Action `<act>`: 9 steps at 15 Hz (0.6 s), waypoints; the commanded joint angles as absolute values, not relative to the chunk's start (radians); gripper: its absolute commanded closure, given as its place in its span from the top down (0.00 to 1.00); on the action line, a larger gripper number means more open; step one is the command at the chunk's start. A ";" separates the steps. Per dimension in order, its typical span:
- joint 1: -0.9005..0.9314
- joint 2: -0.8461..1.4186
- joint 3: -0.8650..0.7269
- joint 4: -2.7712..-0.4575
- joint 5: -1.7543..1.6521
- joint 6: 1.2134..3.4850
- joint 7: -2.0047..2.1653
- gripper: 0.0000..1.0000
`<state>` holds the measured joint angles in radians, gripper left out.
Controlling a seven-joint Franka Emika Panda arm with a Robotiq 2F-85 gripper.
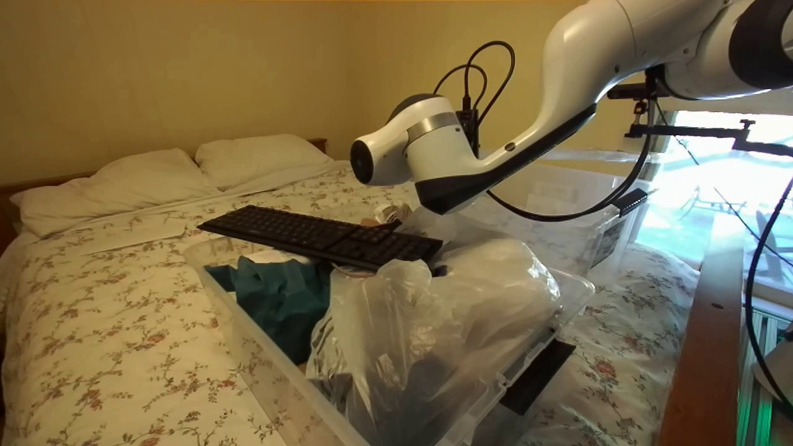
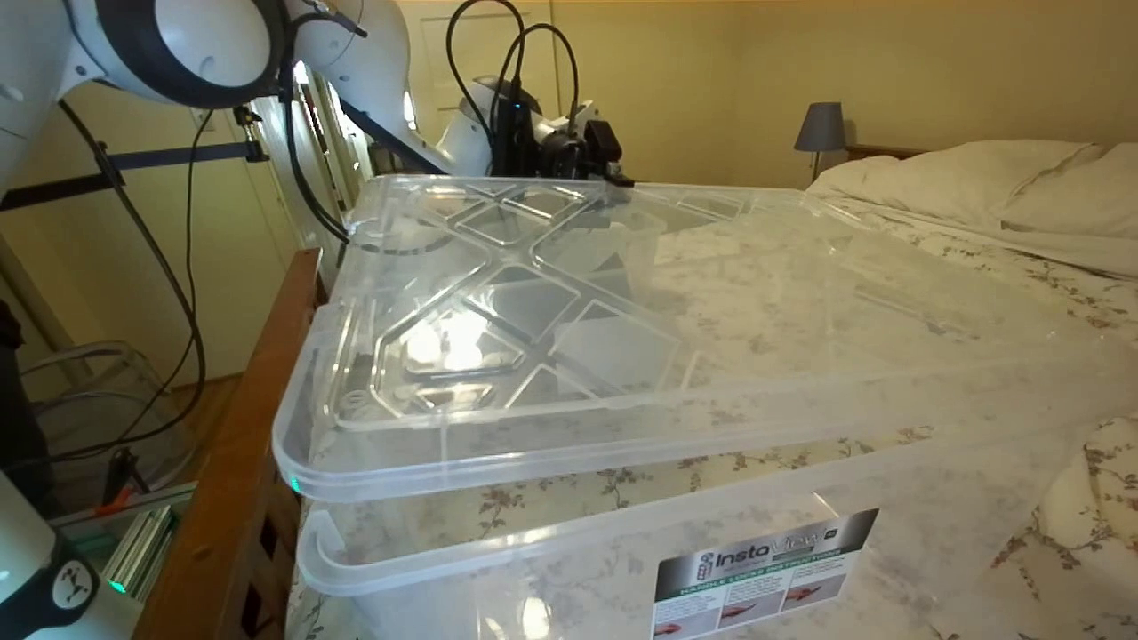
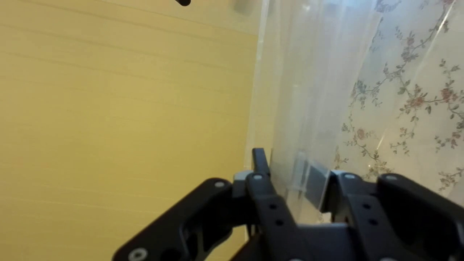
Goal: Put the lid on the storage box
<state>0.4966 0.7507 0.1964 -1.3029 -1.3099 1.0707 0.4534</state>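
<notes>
Left: your clear, ribbed plastic lid (image 2: 640, 329) overlies the clear plastic storage box (image 2: 551, 573), near corner apart from its rim; seating likely remains. Centre: your gripper (image 3: 299, 165) straddles the lid's far edge, jaws partly apart; it clamps the lid.

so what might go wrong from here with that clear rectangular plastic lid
The clear rectangular plastic lid may seat crooked: its gap above the clear rectangular plastic box widens toward one corner. The black two-fingered pincer seems to straddle only the lid's edge, so the lid might slip or twist. Lid and box are see-through, so alignment could be misjudged.
</notes>
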 commanded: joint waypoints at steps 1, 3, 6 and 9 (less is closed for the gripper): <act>0.479 0.780 0.207 -1.241 -1.247 1.107 0.446 0.06; 0.456 0.771 0.216 -1.246 -1.190 1.186 0.487 0.06; 0.444 0.760 0.200 -1.258 -1.135 1.265 0.524 0.06; 0.438 0.741 0.179 -1.281 -1.126 1.291 0.530 0.06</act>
<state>0.4470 0.7650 0.1914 -1.2727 -1.1610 1.2600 0.5224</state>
